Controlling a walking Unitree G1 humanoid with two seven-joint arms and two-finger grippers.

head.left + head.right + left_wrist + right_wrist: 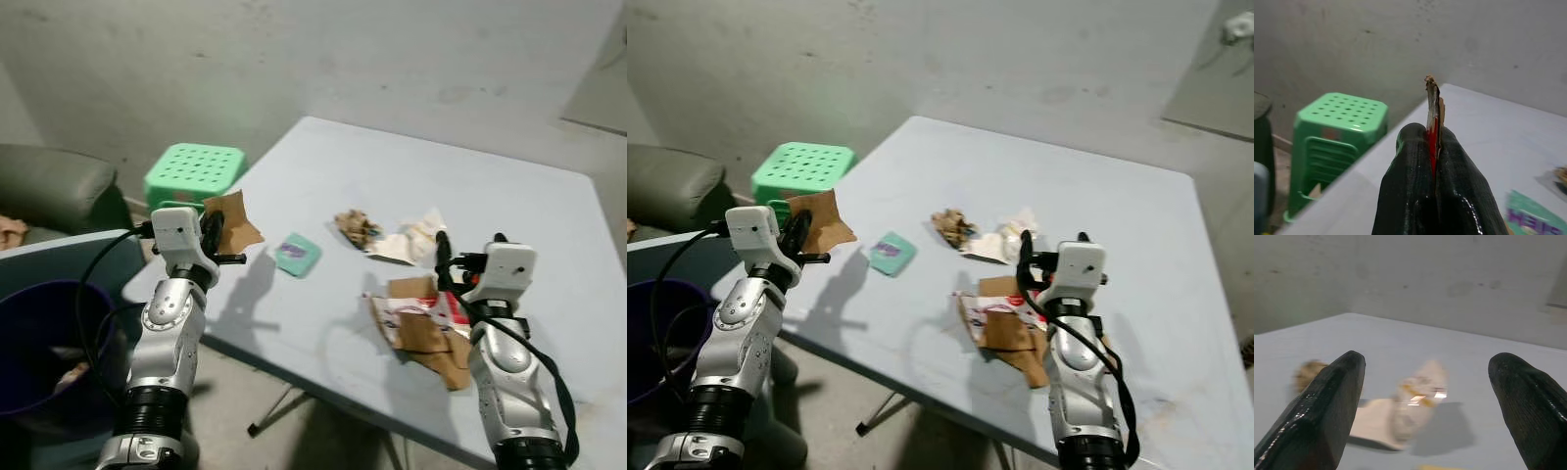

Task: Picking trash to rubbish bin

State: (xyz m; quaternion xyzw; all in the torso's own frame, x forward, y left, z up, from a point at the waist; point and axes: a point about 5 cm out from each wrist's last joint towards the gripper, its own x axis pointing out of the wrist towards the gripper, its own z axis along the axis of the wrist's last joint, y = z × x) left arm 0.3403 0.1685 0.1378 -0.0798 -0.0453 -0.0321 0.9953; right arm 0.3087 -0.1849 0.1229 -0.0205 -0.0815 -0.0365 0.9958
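Observation:
My left gripper (pixel 217 233) is shut on a torn piece of brown cardboard (pixel 235 221), held up above the table's left corner; the left wrist view shows the cardboard's edge (pixel 1433 105) pinched between the two fingers. A purple rubbish bin (pixel 39 343) stands on the floor to the left, below that arm. My right gripper (pixel 470 257) is open above a pile of torn brown and printed packaging (pixel 426 328). Beyond it lie a crumpled white wrapper (pixel 1418 404), a brown crumpled scrap (pixel 356 226) and a small teal packet (pixel 297 255).
The pale grey table (pixel 411 186) stands before a bare concrete wall. A green plastic stool (pixel 194 174) sits off the table's left corner. A grey cushioned seat (pixel 49 186) is at the far left, behind the bin.

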